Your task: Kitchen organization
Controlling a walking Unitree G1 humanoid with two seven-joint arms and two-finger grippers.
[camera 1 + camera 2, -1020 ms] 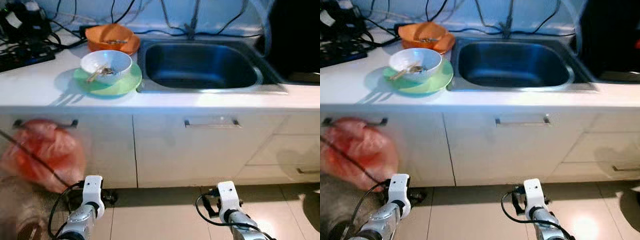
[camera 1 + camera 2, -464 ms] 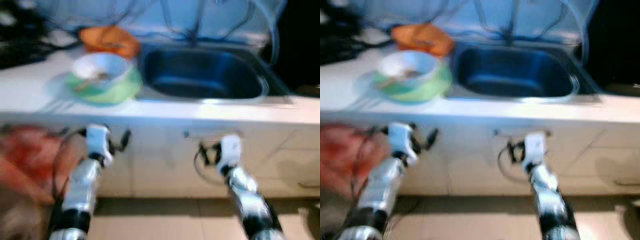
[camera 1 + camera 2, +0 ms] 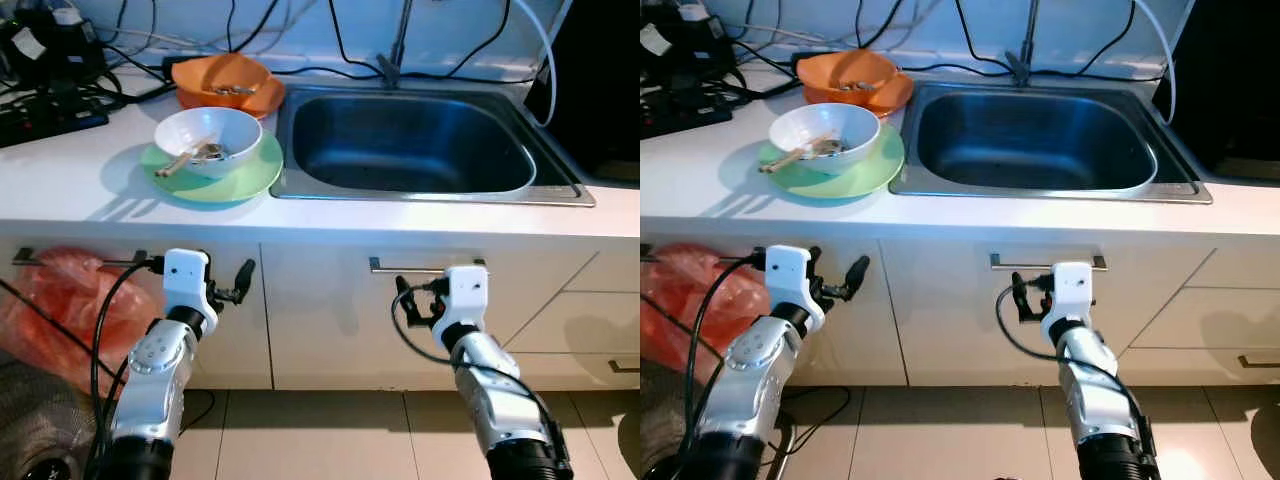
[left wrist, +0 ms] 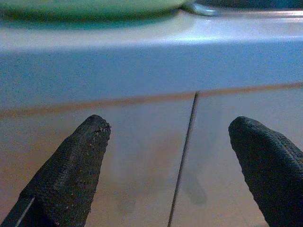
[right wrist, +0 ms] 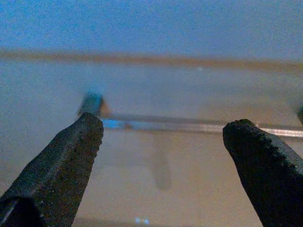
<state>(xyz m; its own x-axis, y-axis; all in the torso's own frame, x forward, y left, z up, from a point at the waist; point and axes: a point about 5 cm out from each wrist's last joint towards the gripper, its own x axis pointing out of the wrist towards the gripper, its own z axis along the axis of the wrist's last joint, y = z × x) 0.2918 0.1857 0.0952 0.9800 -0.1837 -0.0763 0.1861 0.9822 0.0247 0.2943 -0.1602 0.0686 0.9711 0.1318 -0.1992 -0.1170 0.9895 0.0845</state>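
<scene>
A white bowl (image 3: 209, 139) holding chopsticks and scraps sits on a green plate (image 3: 250, 173) on the white counter (image 3: 70, 170), left of the steel sink (image 3: 420, 150). An orange bowl (image 3: 227, 82) stands behind them. My left gripper (image 3: 238, 282) is open, held in front of the cabinet doors below the plate; in its wrist view it (image 4: 173, 165) faces the door seam (image 4: 184, 156) under the counter edge. My right gripper (image 3: 405, 303) is open, just before the cabinet handle (image 3: 420, 266) under the sink, which lies between its fingertips (image 5: 61, 165) in the right wrist view.
A red plastic bag (image 3: 70, 300) hangs from the left cabinet handle (image 3: 75, 260). Cables and a power strip (image 3: 50, 105) crowd the counter's back left. A faucet (image 3: 397, 40) rises behind the sink. Tiled floor (image 3: 330, 430) lies below, with drawers (image 3: 600, 300) at the right.
Both arms rose from near the floor to cabinet-door height, close to the doors. The view shook and blurred, then settled a little lower on the counter.
</scene>
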